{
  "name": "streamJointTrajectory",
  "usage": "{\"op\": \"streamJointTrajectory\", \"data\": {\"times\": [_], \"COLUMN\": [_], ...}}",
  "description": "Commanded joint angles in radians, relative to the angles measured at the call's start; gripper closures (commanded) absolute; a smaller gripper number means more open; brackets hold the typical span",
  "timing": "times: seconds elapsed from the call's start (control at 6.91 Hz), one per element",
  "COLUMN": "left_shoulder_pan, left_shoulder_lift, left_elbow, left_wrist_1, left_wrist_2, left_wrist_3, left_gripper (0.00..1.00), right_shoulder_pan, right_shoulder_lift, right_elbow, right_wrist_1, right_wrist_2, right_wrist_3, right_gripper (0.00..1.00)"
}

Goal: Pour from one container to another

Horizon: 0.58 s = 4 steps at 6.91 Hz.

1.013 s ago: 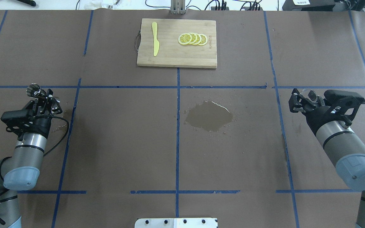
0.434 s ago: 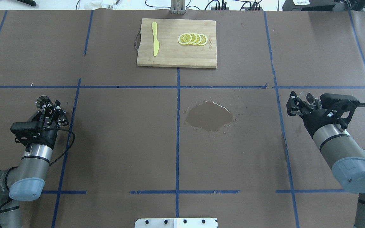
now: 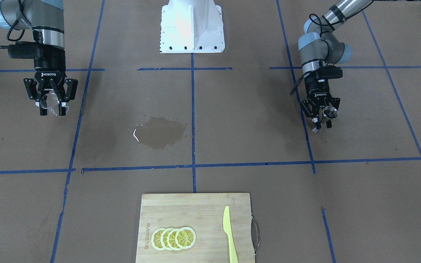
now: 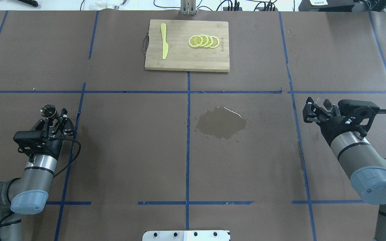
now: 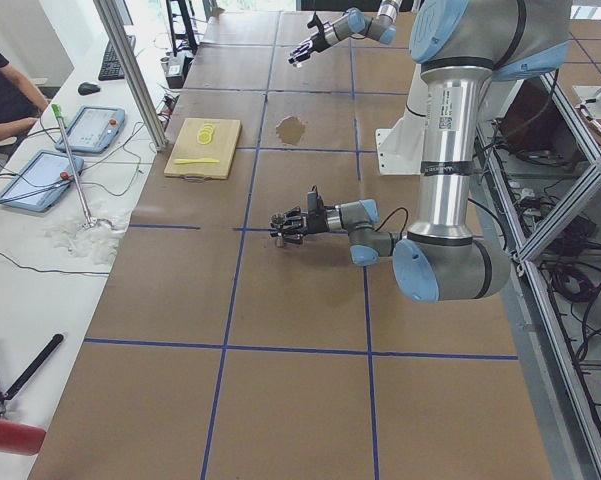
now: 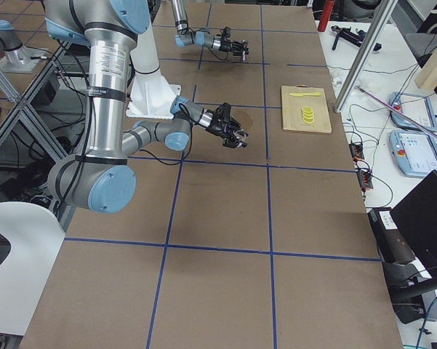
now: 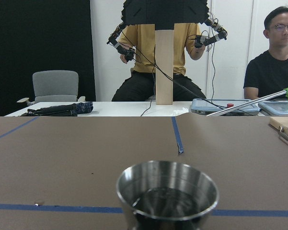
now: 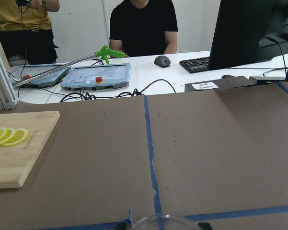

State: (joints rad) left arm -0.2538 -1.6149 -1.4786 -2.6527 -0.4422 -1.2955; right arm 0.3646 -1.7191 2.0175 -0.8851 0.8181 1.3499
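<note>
My left gripper point(image 4: 55, 117) is opening around a small steel cup point(image 4: 48, 109), low over the table at the left. In the left wrist view the steel cup point(image 7: 167, 194) is upright, with dark liquid in its bottom. In the front-facing view the left gripper point(image 3: 322, 122) with the cup point(image 3: 330, 113) is on the right. My right gripper point(image 4: 317, 106) is shut on a clear glass point(image 4: 326, 102) at the far right. In the front-facing view the glass point(image 3: 51, 102) sits between the right gripper's point(image 3: 52, 109) fingers. Only the glass rim point(image 8: 163, 221) shows in the right wrist view.
A wet puddle point(image 4: 221, 123) lies right of the table's centre. A wooden cutting board point(image 4: 179, 63) at the far middle carries lemon slices point(image 4: 203, 41) and a yellow knife point(image 4: 164, 41). People sit behind a white desk point(image 8: 110, 88) beyond the table's far edge.
My left arm has pulled back toward the robot and a little right, with the steel cup in it. The right gripper has barely moved with the glass.
</note>
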Motion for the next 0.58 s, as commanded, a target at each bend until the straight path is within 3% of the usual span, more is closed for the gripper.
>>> {"op": "streamJointTrajectory", "data": {"times": [0.0,0.14,0.43], "left_shoulder_pan": [0.002,0.001,0.001], "left_shoulder_lift": [0.001,0.001,0.001], "left_elbow": [-0.002,-0.002,-0.008], "left_wrist_1": [-0.001,-0.001,-0.007], "left_wrist_2": [-0.003,-0.004,-0.007], "left_wrist_3": [0.001,0.001,0.001], "left_gripper": [0.29,0.00,0.00], "right_shoulder_pan": [-0.004,-0.009,-0.019], "right_shoulder_lift": [0.003,0.006,0.007], "right_elbow": [0.000,0.000,-0.006], "right_wrist_1": [0.000,-0.002,-0.002], "right_wrist_2": [-0.001,-0.007,-0.014], "right_wrist_3": [0.000,-0.002,-0.002], "right_gripper": [1.00,1.00,1.00]}}
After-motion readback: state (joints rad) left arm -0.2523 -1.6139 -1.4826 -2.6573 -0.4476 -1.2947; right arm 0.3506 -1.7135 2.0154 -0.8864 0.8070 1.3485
